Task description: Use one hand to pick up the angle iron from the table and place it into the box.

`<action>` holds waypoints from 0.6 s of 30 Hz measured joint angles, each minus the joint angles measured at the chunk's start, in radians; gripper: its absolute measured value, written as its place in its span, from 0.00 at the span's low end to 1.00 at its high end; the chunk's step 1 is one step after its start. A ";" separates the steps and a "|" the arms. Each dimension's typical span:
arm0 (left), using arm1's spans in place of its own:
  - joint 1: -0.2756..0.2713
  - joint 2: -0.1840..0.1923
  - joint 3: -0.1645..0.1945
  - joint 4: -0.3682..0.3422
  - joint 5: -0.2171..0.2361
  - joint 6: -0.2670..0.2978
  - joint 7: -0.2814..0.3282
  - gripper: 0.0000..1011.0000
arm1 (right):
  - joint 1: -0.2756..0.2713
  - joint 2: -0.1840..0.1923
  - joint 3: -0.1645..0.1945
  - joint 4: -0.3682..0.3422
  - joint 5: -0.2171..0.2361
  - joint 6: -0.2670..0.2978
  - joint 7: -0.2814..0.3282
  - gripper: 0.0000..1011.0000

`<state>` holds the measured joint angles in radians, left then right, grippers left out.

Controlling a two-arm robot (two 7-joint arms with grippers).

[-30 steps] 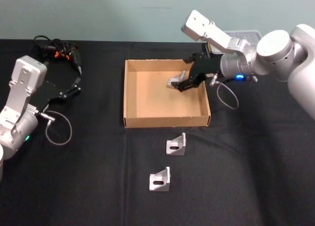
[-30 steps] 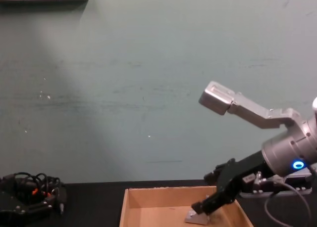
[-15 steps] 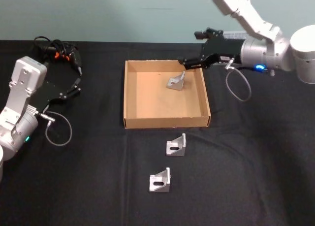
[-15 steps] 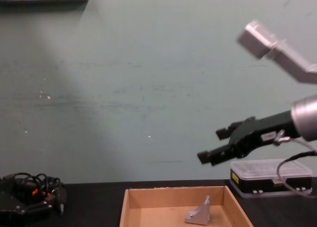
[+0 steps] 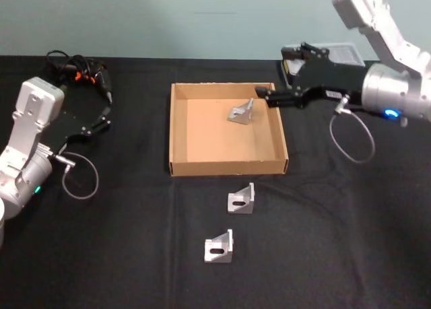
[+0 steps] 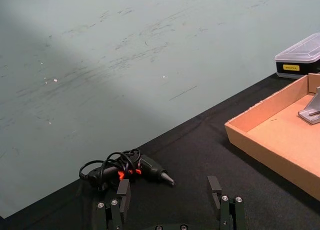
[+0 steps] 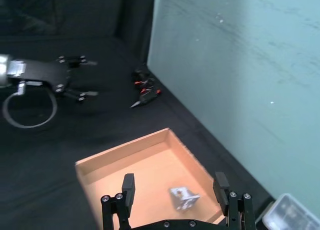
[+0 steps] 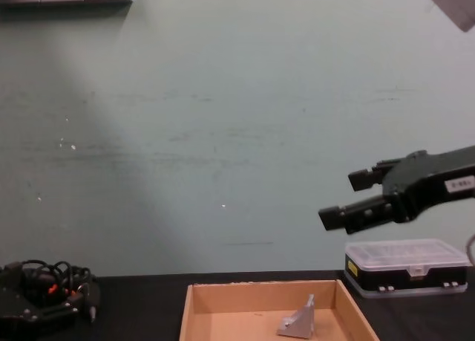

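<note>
The right claw [image 5: 268, 95] hung above the box's [image 5: 227, 166] far right corner, fingers apart and empty. One angle iron [image 5: 241, 112] lay inside the box near that corner. Two more angle irons [image 5: 241, 200] sat on the table [image 5: 135, 255] before the box's near wall. The left claw [image 5: 104, 115] rested, fingers spread, near the table's left edge.

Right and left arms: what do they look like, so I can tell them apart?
Both have silver-grey casings, black two-finger grippers and a looped grey cable. The right gripper carries a white label; its arm shows a blue light. The arm behind the left gripper shows a green light.
</note>
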<state>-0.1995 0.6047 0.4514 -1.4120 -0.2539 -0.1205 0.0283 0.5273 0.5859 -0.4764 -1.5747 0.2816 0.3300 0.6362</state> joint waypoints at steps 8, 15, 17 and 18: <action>0.000 0.000 0.000 0.000 0.000 0.000 0.000 0.99 | -0.060 0.074 -0.020 -0.094 0.049 0.025 0.047 0.99; 0.000 0.000 0.000 0.000 0.000 0.000 0.000 0.99 | -0.076 0.119 -0.049 -0.127 0.079 0.038 0.100 0.99; 0.000 0.000 0.000 0.000 0.000 0.000 0.000 0.99 | -0.076 0.129 -0.059 -0.131 0.084 0.042 0.113 0.99; 0.000 0.000 0.000 0.000 0.000 0.000 0.000 0.99 | -0.076 0.140 -0.071 -0.133 0.087 0.046 0.128 0.99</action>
<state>-0.1995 0.6047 0.4513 -1.4120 -0.2539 -0.1205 0.0283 0.4515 0.7254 -0.5469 -1.7075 0.3684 0.3763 0.7644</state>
